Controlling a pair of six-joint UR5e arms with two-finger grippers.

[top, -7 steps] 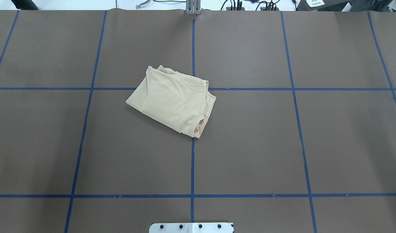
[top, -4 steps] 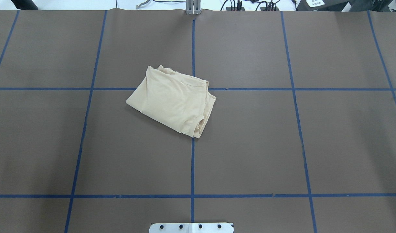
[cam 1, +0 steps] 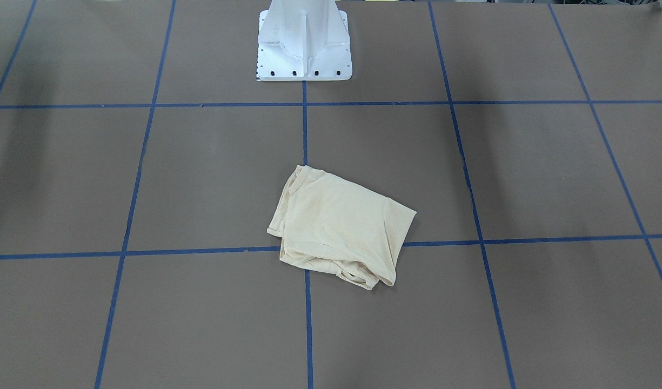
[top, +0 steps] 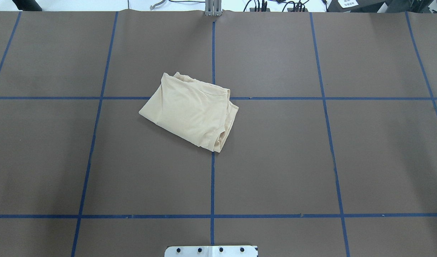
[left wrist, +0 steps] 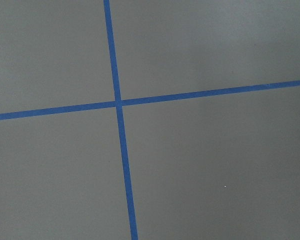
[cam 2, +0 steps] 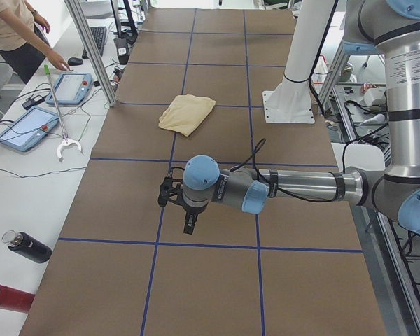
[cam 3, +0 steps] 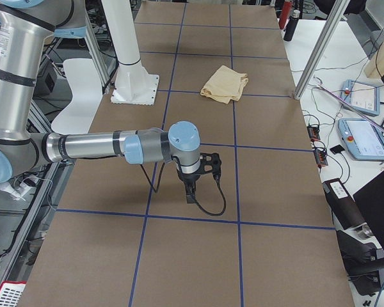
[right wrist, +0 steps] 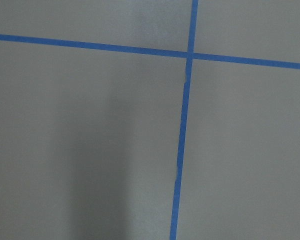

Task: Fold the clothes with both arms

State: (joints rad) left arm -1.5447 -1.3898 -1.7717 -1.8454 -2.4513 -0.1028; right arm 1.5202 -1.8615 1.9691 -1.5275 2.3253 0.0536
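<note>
A pale cream shirt (top: pixel 189 112) lies alone near the middle of a brown table (top: pixel 275 160) marked with a blue tape grid (top: pixel 212 178), mostly just left of the centre line in the overhead view; it is folded into a compact, slightly rumpled rectangle with loose layered edges on its right side; nothing touches it; the left arm (cam 2: pixel 294 185) and right arm (cam 3: pixel 96 146) hang low over bare table at opposite ends, well apart from it; the left gripper (cam 2: pixel 189 225) and right gripper (cam 3: pixel 191 190) point down, and their fingers are wide open; folding looks finished or nearly so; any next move would call for a long reach in to square the loose edges; no print, label or readable writing shows on the shirt.
</note>
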